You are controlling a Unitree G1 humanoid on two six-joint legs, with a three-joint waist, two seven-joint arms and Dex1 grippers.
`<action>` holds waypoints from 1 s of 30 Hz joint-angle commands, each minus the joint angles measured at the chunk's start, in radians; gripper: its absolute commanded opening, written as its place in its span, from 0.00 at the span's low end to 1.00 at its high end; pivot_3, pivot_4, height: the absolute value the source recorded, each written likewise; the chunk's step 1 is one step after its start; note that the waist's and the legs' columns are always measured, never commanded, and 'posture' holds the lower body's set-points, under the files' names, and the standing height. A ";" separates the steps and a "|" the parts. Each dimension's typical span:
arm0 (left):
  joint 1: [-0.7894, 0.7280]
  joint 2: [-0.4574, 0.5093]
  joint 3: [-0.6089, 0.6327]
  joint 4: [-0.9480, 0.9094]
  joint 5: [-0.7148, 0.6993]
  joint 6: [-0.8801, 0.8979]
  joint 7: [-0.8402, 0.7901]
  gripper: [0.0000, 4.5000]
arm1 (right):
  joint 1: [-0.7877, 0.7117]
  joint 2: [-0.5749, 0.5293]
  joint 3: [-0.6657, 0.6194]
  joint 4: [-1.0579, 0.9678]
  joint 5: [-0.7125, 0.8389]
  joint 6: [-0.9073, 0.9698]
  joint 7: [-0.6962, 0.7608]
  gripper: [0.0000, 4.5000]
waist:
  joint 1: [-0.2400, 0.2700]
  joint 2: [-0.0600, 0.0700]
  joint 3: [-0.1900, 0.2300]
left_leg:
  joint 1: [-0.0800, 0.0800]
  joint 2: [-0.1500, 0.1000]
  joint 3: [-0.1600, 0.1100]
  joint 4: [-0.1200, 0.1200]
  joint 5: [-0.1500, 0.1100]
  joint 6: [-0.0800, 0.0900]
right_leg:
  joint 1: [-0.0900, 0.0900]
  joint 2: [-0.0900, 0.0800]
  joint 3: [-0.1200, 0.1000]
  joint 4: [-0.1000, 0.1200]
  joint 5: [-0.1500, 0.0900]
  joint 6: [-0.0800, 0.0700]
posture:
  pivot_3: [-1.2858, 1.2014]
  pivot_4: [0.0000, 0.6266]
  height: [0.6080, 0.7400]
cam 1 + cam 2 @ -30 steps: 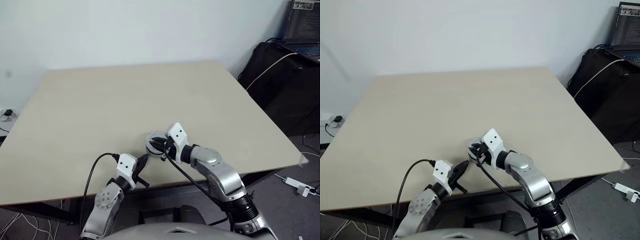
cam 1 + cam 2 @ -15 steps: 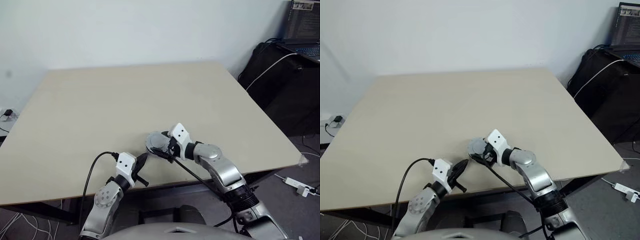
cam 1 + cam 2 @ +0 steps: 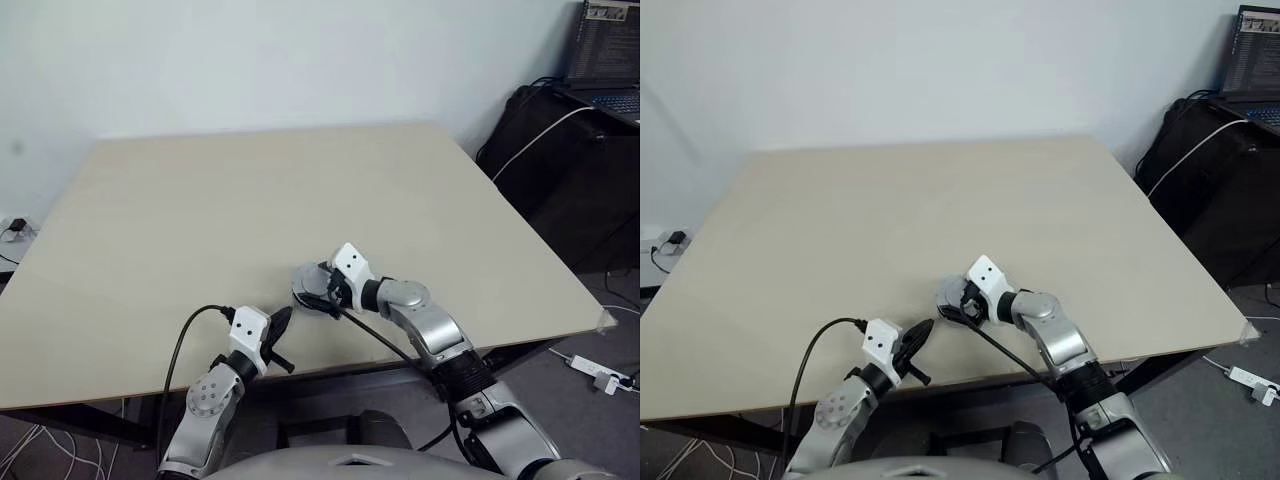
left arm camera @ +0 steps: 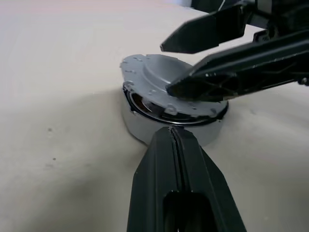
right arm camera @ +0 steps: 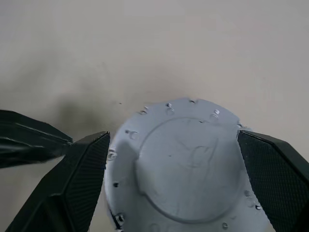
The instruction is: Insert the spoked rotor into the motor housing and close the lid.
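Lid-closing step: the lid (image 5: 188, 164) lies askew atop the motor housing (image 4: 145, 126), between the right gripper (image 5: 176, 169)'s wide-open, empty fingers. Left gripper (image 4: 175, 137) shut, empty, just beside. Next: press lid flush.

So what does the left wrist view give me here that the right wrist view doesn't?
Left wrist view alone: the side of the motor housing, a dark gap where the lid sits tilted on it, not seated flush, and the left gripper, shut, its tip right at the housing's wall.

Right wrist view alone: the lid's smooth grey top face from above, with the right gripper open, one finger on each side of it.

Both: the lid, the right gripper's fingers, and the beige table.
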 commanded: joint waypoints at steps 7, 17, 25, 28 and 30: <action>-0.002 -0.006 0.003 -0.026 -0.002 -0.021 0.006 0.00 | -0.034 0.011 -0.016 0.049 -0.021 -0.030 0.014 1.00 | -0.001 0.001 0.000 | 0.000 0.001 0.001 0.000 0.000 0.000 | 0.000 0.001 0.002 0.000 0.000 0.000 | 0.52 0.00 1.00; -0.005 -0.012 -0.001 -0.035 0.002 -0.011 0.009 0.00 | -0.033 0.017 -0.036 0.032 -0.009 -0.014 0.007 0.73 | 0.000 0.001 -0.001 | 0.000 0.006 0.002 0.000 0.001 -0.003 | 0.000 0.007 0.003 0.000 0.002 -0.002 | 0.52 0.00 1.00; 0.006 -0.010 -0.007 -0.061 0.003 0.003 0.007 0.00 | -0.038 -0.002 -0.042 0.012 0.002 0.046 0.038 0.73 | 0.001 0.001 -0.001 | 0.000 0.006 0.003 0.000 0.002 -0.003 | -0.001 0.007 0.004 0.000 0.002 -0.003 | 0.52 0.00 1.00; 0.006 -0.008 -0.006 -0.066 -0.001 0.008 0.004 0.00 | -0.044 -0.006 -0.037 0.015 -0.010 0.060 0.038 0.73 | 0.002 0.002 -0.001 | 0.000 0.006 0.003 0.000 0.002 -0.003 | -0.001 0.007 0.004 0.000 0.002 -0.003 | 0.52 0.00 1.00; 0.004 -0.007 -0.004 -0.064 -0.005 0.008 0.001 0.00 | -0.048 -0.005 -0.034 0.020 -0.016 0.061 0.038 0.73 | 0.002 0.002 -0.002 | 0.000 0.006 0.003 0.000 0.002 -0.003 | -0.001 0.007 0.004 0.000 0.002 -0.003 | 0.52 0.00 1.00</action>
